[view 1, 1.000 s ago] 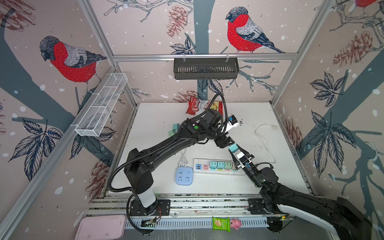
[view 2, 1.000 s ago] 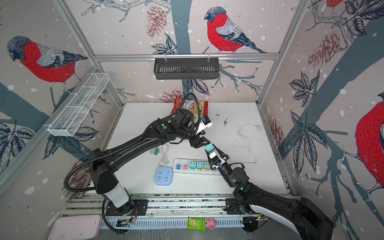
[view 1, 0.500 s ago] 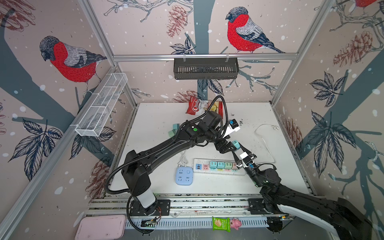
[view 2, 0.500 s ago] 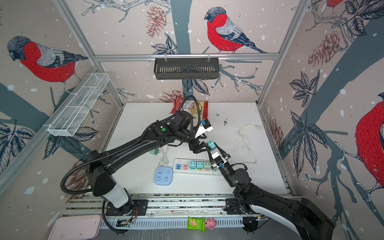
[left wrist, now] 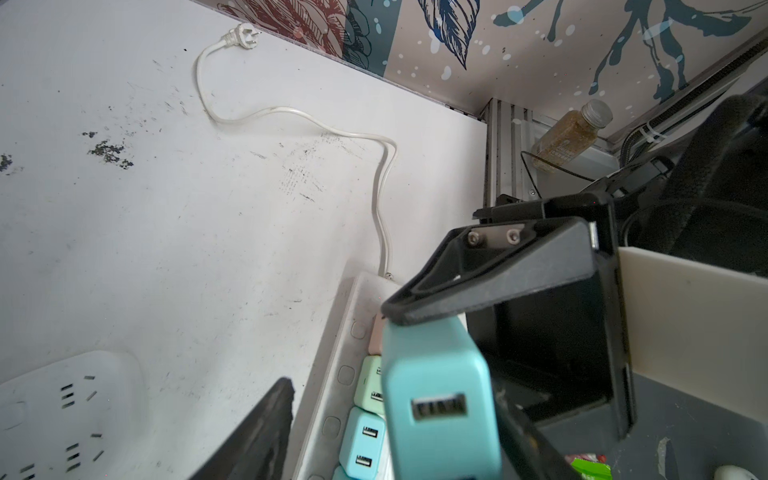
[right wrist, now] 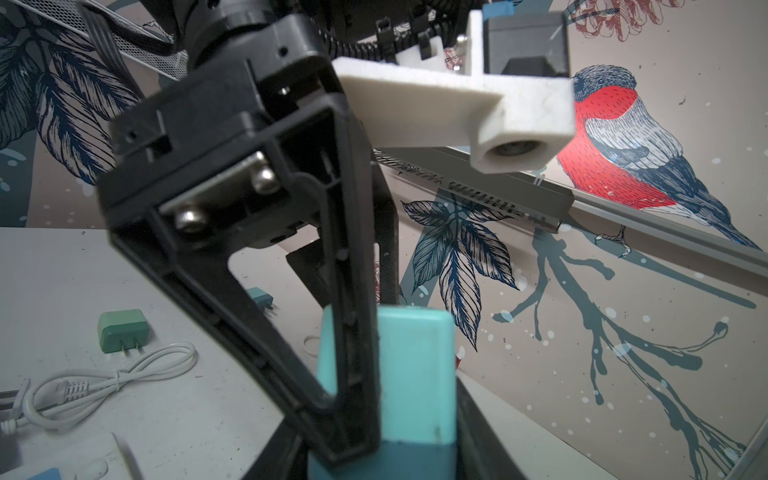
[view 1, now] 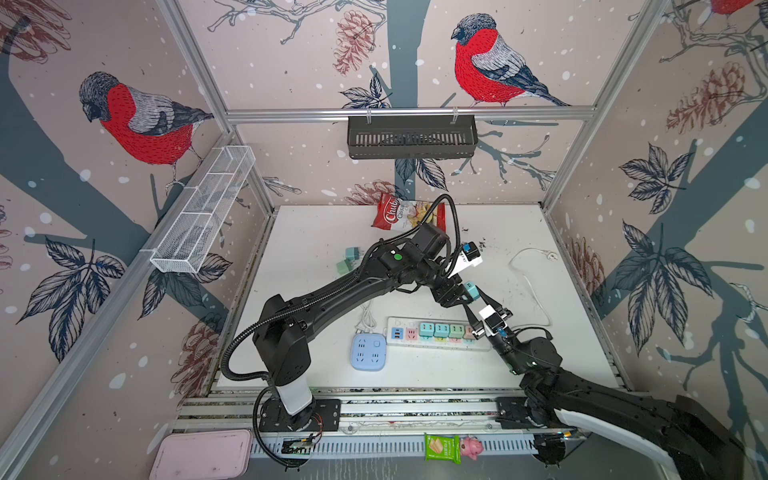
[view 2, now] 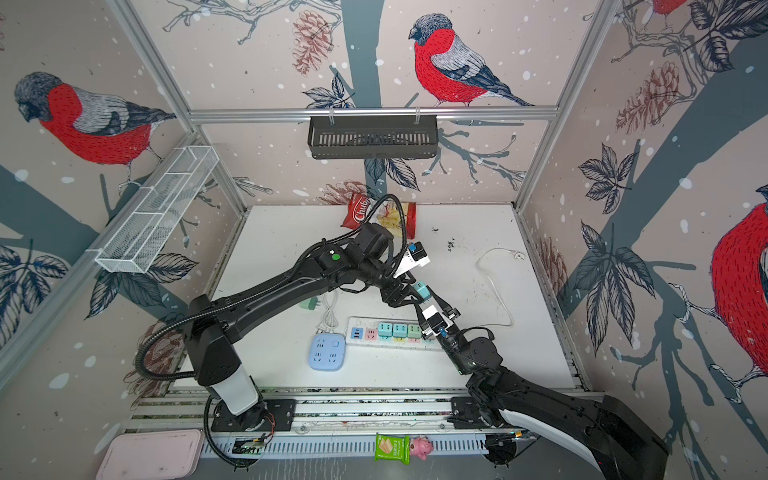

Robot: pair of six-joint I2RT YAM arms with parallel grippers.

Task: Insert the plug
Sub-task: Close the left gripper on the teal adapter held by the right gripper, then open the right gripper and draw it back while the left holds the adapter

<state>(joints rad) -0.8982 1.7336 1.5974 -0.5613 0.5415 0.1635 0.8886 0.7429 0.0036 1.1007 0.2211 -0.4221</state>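
In both top views the teal USB charger plug [view 1: 471,289] hung in the air where the two sets of fingertips met. The white power strip [view 1: 432,345] lay below the fingertips, and the plug was clear of it. The right gripper [view 1: 473,297] was closed tight on the plug, while the left gripper [view 1: 454,293] stood part open around it. A drop looked the main risk, should the right fingers release before the left ones bit.

In the left wrist view the plug [left wrist: 436,399] was a smooth, rounded block with one USB port facing the camera. One left finger [left wrist: 257,432] stood visibly apart from its side, so that hold was not made. A right finger [left wrist: 490,284] lay on the plug's far end, and such crowded fingers could knock it askew.

In the right wrist view the plug [right wrist: 415,365] sat between the right fingers, with a left finger [right wrist: 359,291] crossing its face. Its prongs were hidden, so a skewed entry into a socket could not be ruled out.
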